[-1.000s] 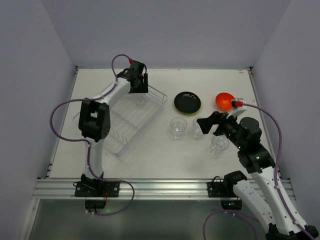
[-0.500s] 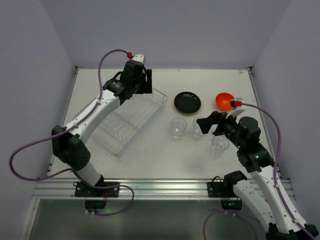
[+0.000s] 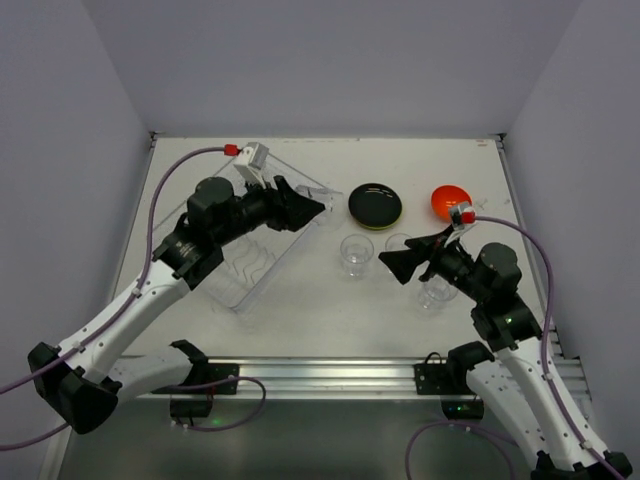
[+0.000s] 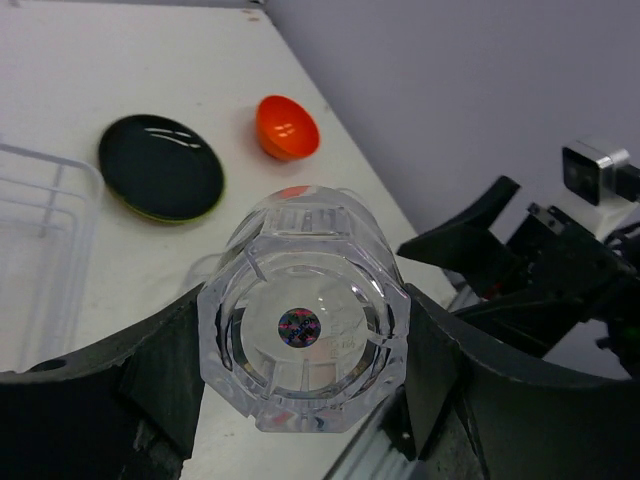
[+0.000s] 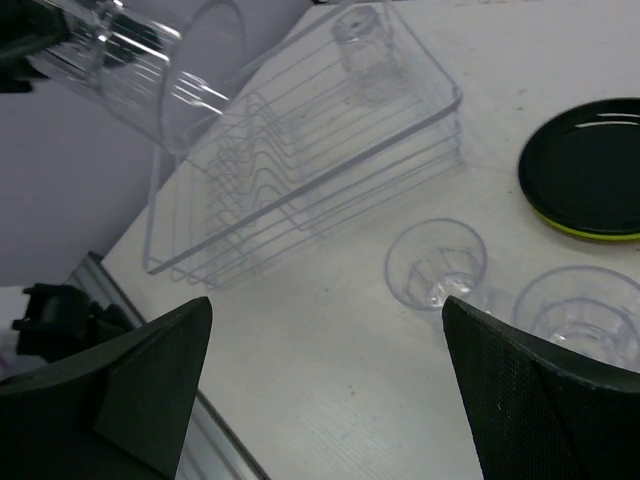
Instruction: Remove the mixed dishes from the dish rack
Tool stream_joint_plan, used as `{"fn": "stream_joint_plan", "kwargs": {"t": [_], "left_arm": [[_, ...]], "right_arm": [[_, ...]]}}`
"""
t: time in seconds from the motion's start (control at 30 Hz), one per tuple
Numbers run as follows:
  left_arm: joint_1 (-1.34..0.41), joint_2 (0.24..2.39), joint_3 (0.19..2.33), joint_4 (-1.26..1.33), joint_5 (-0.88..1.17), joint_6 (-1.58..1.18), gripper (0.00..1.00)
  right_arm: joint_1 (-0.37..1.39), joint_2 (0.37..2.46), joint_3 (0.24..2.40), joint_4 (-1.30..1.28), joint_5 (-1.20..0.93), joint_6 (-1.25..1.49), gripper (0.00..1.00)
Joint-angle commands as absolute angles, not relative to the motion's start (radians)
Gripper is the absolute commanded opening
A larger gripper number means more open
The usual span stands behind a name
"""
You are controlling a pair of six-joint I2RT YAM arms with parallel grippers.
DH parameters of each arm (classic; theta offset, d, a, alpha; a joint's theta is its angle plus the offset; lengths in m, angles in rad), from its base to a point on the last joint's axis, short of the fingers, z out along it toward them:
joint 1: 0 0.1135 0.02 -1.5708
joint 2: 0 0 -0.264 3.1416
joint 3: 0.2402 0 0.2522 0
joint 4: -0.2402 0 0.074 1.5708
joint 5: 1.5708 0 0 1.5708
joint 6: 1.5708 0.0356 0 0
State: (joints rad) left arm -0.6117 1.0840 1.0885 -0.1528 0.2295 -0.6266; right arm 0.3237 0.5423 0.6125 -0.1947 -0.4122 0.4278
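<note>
Plates (image 3: 375, 204), bowl (image 3: 447, 202), three cups (image 3: 357, 252) unloaded at rack's (image 5: 300, 195) 3 o'clock; fourth cup (image 4: 305, 320) clamped by left fingers (image 4: 130, 380); right fingers (image 5: 140, 380) spread wide, empty; fifth cup (image 5: 362, 40) racked.

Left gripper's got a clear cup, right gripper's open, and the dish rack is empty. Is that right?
Not quite. The dish rack isn't empty: the right wrist view shows a remaining cup in its far corner. The left gripper does hold a clear cup, and the right gripper is open.
</note>
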Motion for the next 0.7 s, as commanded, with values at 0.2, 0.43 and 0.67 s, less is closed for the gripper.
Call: {"fn": "stream_joint_plan", "kwargs": {"t": [0.2,0.43,0.67], "left_arm": [[-0.695,1.031,0.799,0.498,0.503,-0.985,0.00],[-0.813,1.095,0.733,0.718,0.443,-1.066,0.00],[-0.897,1.155,0.697,0.787,0.385,-1.086,0.00]], "right_arm": [[0.327,0.488,0.471,0.308,-0.808,0.744,0.99],[0.327,0.528,0.390,0.687,-0.931,1.027,0.88],[0.328,0.499,0.374,0.765,-0.940,1.097,0.74]]}}
